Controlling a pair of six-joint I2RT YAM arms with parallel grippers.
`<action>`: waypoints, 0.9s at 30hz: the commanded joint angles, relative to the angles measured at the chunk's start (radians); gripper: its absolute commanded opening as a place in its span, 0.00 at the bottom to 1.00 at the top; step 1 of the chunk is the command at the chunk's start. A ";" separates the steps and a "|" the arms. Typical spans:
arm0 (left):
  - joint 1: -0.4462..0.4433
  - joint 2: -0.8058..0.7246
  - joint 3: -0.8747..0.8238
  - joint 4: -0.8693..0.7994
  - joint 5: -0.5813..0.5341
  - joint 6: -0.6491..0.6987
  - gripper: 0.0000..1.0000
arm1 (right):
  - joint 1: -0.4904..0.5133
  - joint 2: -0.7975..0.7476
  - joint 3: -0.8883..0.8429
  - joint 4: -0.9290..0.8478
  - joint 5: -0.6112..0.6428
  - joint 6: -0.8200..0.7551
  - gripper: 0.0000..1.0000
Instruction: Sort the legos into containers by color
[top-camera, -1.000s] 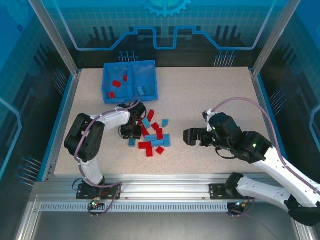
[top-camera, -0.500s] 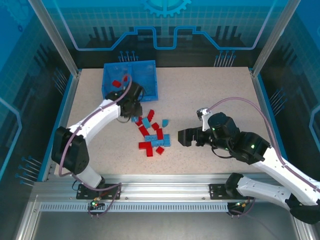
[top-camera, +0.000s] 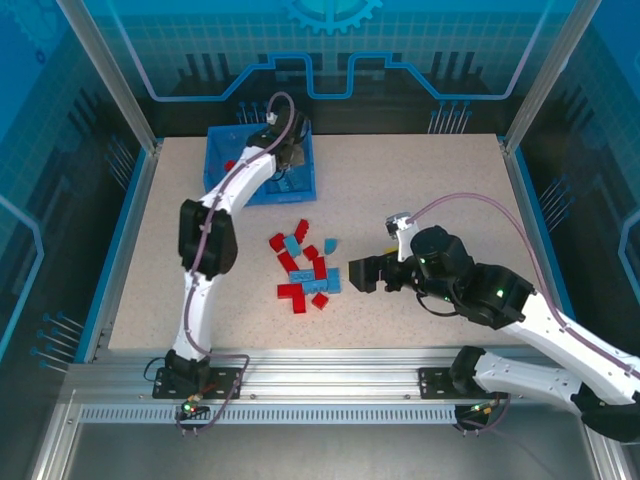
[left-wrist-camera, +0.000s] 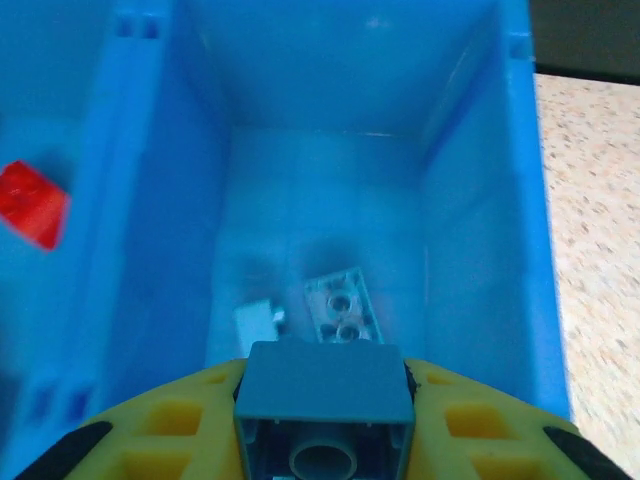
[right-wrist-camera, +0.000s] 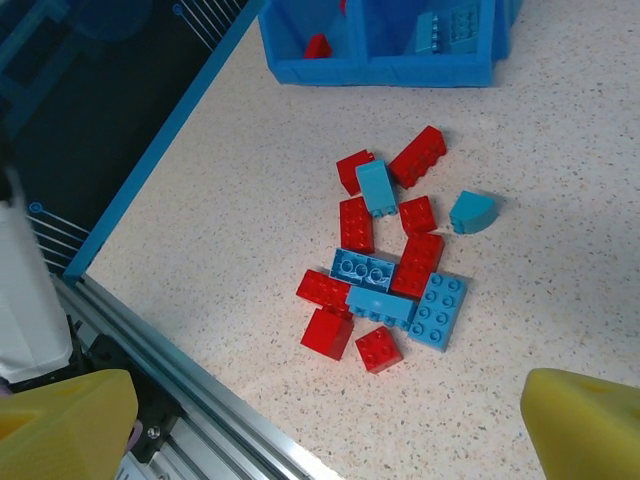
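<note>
Left hand (left-wrist-camera: 325, 405), at six o'clock, pinches a light-blue studded plastic brick (left-wrist-camera: 325, 380) by its sides. Likely rigid, light (probably slick).

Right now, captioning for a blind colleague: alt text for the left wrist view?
The left gripper holds a light blue brick over the right bin compartment, where another light blue brick lies. A red brick lies in the left compartment.

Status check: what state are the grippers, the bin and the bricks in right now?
Left gripper, jaws shut on a light blue studded plastic brick.
Right gripper, jaws open, empty.
Shallow blue plastic bin, holding red bricks left, light blue bricks right.
Loose mixed pile, unsorted, outside the bin.
</note>
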 joint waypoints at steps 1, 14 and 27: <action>0.018 0.102 0.181 -0.113 0.025 0.021 0.22 | 0.018 -0.041 -0.006 -0.038 0.041 0.035 1.00; 0.020 -0.043 0.073 -0.078 0.143 0.004 0.57 | 0.022 -0.027 -0.006 -0.022 0.054 0.032 1.00; -0.033 -0.886 -0.635 0.133 0.347 0.001 0.59 | 0.037 0.240 0.115 -0.019 0.037 -0.027 1.00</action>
